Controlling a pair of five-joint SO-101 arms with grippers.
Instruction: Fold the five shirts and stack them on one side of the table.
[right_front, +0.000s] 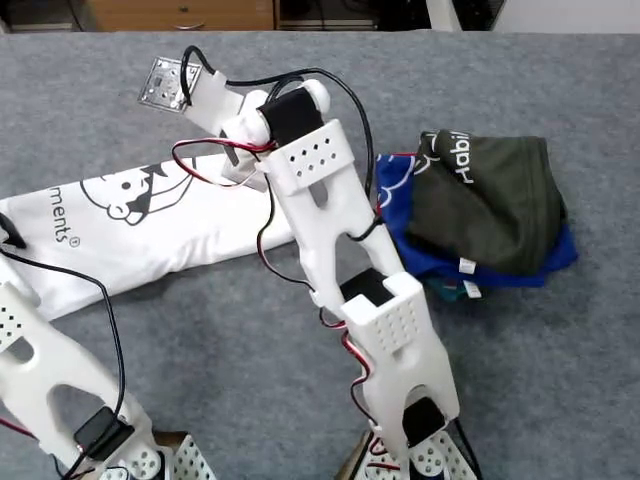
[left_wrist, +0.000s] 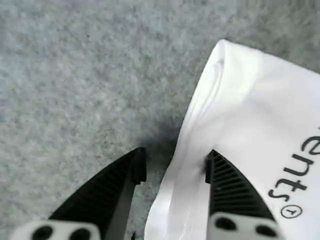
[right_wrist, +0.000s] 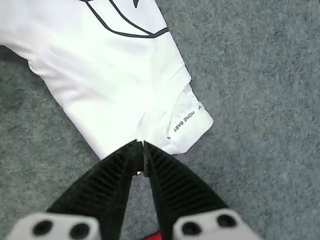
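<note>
A white shirt (right_front: 150, 225) with black print lies folded into a long strip on the left of the grey table. My right gripper (right_wrist: 144, 150) is shut and empty, well above the strip's inner end, which has a small printed tag (right_wrist: 186, 117). In the high view the right arm (right_front: 320, 200) stretches from the front edge to that end. My left gripper (left_wrist: 175, 170) is open at the strip's other end, with the white shirt (left_wrist: 250, 115) edge running between its two black fingers (left_wrist: 120, 182). A stack of folded shirts (right_front: 490, 200) sits at the right, dark olive on top, blue and teal beneath.
The left arm (right_front: 50, 370) rises from the front left corner, with its cables trailing over the cloth. Bare grey table (right_front: 560, 380) lies in front of the stack and between the two arms. Wooden furniture (right_front: 180, 12) stands beyond the far edge.
</note>
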